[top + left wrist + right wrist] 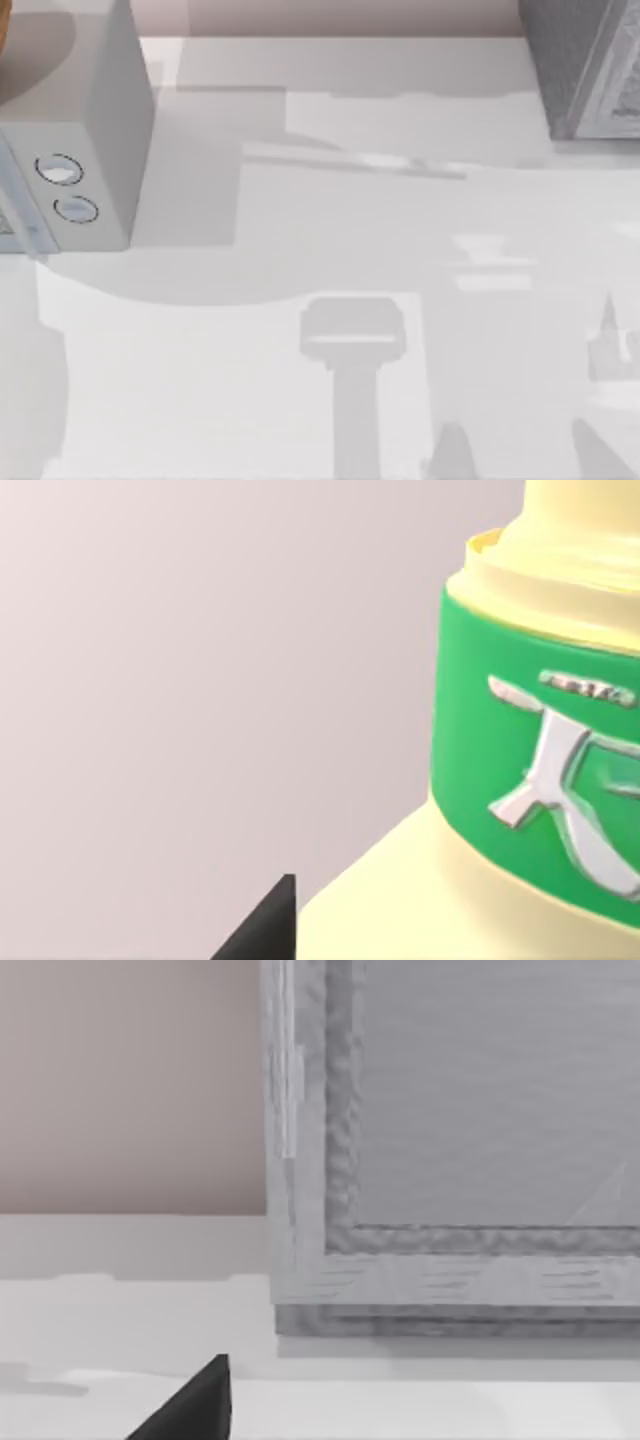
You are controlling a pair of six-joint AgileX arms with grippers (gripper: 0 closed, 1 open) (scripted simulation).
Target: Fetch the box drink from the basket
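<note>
the box drink point(520, 810) sits very close in front of the left end effector point(262, 925) in the left wrist view, pale yellow with a green band bearing a raised silver mark, and i cannot tell how that end effector's fingers stand. the right end effector point(190, 1405) faces a grey speckled box point(450, 1160) on the white bench point(100, 1320); its fingers' spread cannot be told either. from above, a grey block with two rings point(75, 150) stands at the bench's left and the speckled box at its far right.
</note>
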